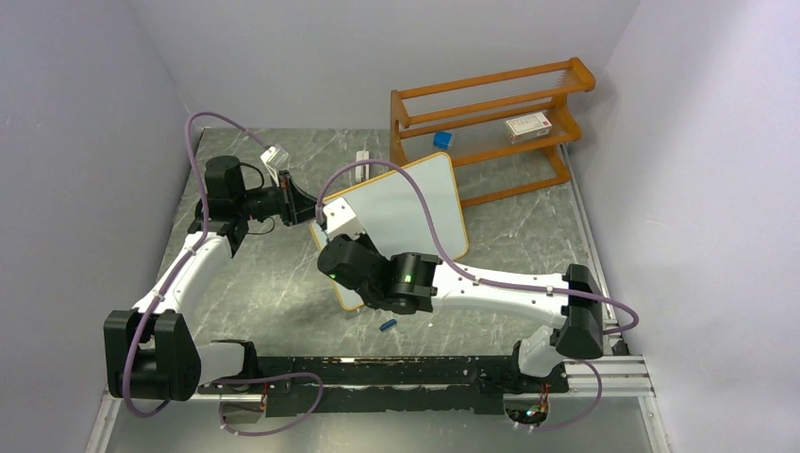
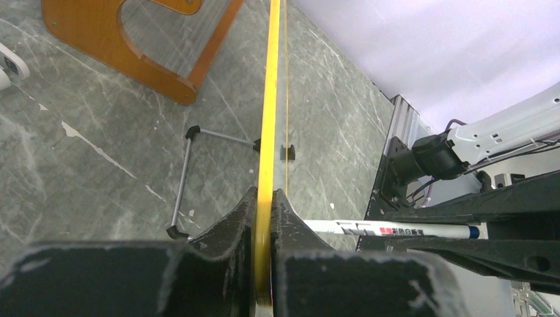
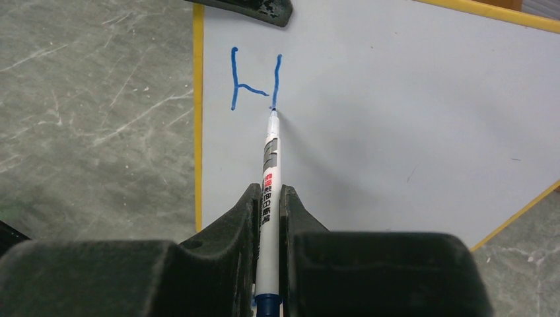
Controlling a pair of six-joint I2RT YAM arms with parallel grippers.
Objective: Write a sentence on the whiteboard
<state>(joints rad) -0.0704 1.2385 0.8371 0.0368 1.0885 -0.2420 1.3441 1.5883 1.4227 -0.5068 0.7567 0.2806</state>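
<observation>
The whiteboard (image 1: pixel 415 203) stands tilted in the middle of the table, seen edge-on in the left wrist view (image 2: pixel 271 99). My left gripper (image 1: pixel 311 209) is shut on its left frame edge (image 2: pixel 265 195). My right gripper (image 1: pixel 341 243) is shut on a white marker (image 3: pixel 271 165) with a blue end. The marker tip touches the board (image 3: pixel 396 99) at the bottom of the right stroke of a blue "H" (image 3: pixel 254 82). That letter is the only writing of the sentence that shows. The marker also shows in the left wrist view (image 2: pixel 403 230).
The orange wooden rack (image 1: pixel 491 113) stands behind the board, holding a white box (image 1: pixel 526 125) and a blue item (image 1: pixel 441 140). A small blue cap (image 1: pixel 387 326) lies on the table near my right arm. The board's wire stand (image 2: pixel 185 178) rests on the table.
</observation>
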